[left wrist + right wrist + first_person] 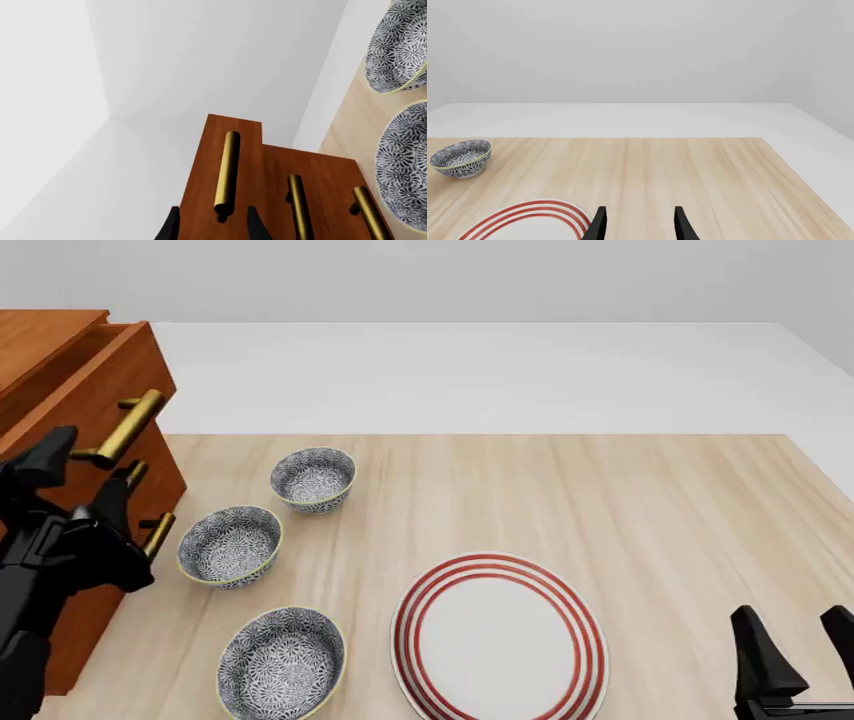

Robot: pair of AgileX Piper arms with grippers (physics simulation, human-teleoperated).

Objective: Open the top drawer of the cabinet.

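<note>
The cabinet (47,340) stands at the table's left edge. Its top drawer (123,368) sticks out a little past the two lower drawer fronts, as the left wrist view (205,165) also shows. The drawer's brass bar handle (127,423) (227,170) is bare. My left gripper (80,480) (213,226) is open, with a finger on either side of the handle's near end and a gap on both sides. My right gripper (798,645) (639,225) is open and empty, low at the table's front right, far from the cabinet.
The two lower brass handles (300,205) (370,210) sit below the top one. Three patterned bowls (312,478) (230,545) (282,660) stand close to the cabinet's front. A red-ringed white plate (501,640) lies mid-front on the wooden table (641,500).
</note>
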